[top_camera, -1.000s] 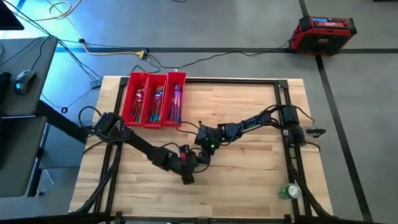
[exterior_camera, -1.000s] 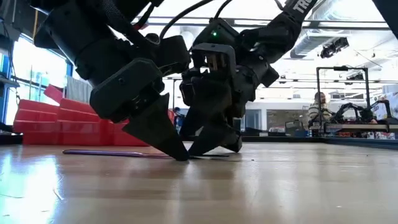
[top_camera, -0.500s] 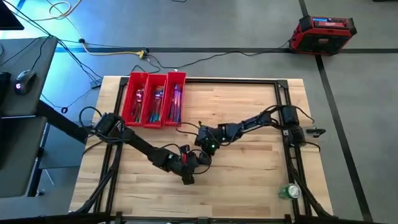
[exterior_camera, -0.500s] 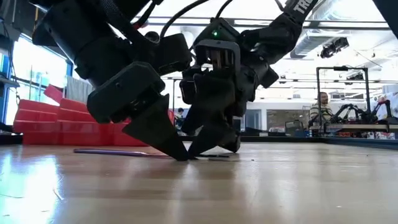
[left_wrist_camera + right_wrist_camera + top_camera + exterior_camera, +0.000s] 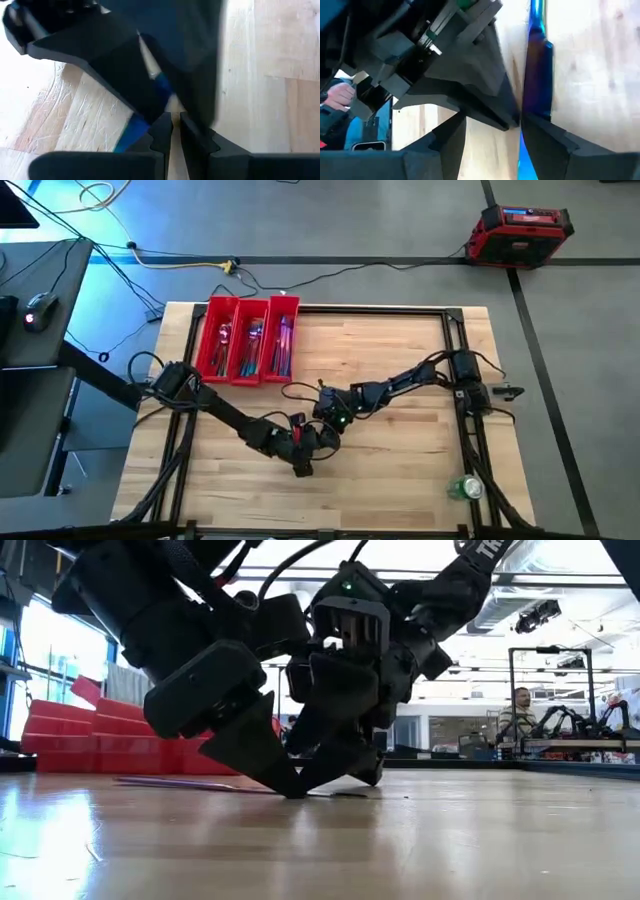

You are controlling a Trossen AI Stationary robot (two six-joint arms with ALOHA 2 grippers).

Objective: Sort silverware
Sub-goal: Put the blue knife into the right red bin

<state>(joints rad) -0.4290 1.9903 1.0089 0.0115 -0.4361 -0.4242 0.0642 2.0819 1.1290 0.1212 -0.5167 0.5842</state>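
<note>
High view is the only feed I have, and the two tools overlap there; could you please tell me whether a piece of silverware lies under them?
Observer: Yes. The low view shows one slim purple piece lying flat on the table, with the tool tips partway along it.
Operator: Thank you. Is the right tool open?
Observer: Its wrist view shows the right tool open, with the piece running between its fingers.
Operator: And the left tool?
Observer: Its wrist view shows the left tool almost shut, with only a sliver of wood showing between its fingers.
</note>
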